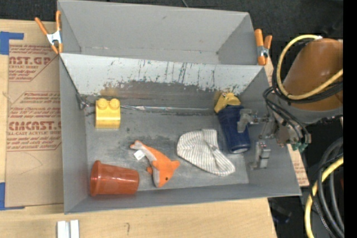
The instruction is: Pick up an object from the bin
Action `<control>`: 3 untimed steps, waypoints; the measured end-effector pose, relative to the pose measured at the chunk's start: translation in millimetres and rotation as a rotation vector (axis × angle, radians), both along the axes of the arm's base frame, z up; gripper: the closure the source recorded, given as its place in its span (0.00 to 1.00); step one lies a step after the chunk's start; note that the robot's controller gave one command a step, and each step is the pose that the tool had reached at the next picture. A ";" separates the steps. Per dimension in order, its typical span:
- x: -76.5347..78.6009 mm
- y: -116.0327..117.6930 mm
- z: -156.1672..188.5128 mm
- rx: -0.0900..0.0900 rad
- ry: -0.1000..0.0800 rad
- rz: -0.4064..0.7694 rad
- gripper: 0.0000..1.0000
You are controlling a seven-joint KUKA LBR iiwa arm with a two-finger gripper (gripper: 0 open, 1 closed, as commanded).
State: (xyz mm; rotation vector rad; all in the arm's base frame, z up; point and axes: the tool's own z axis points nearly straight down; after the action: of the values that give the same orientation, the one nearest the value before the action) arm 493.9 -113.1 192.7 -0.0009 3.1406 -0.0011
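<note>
My gripper (254, 139) hangs low at the right side of the bin, over the sloping right wall. Its two metal fingers stand apart, open, with nothing between them. Just to its left a dark blue can (232, 130) lies on its side, close to the upper finger (247, 119); I cannot tell whether they touch. A yellow crumpled piece (227, 101) sits at the can's far end. A white striped cloth (204, 151) lies bunched beside the can, toward the bin's middle.
An orange and white soft toy (158, 164) lies at front centre. A red-orange cup (114, 179) lies on its side in the front left corner. A yellow building brick (107, 112) sits at the back left.
</note>
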 end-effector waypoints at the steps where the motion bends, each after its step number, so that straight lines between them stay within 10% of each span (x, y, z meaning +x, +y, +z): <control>1: 0.0 0.0 0.0 0.000 0.000 0.000 0.00; 3: 14.6 41.4 -94.7 0.000 0.002 0.079 0.00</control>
State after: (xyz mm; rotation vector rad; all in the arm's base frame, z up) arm 508.5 -71.7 98.0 -0.1254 3.1405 -0.0006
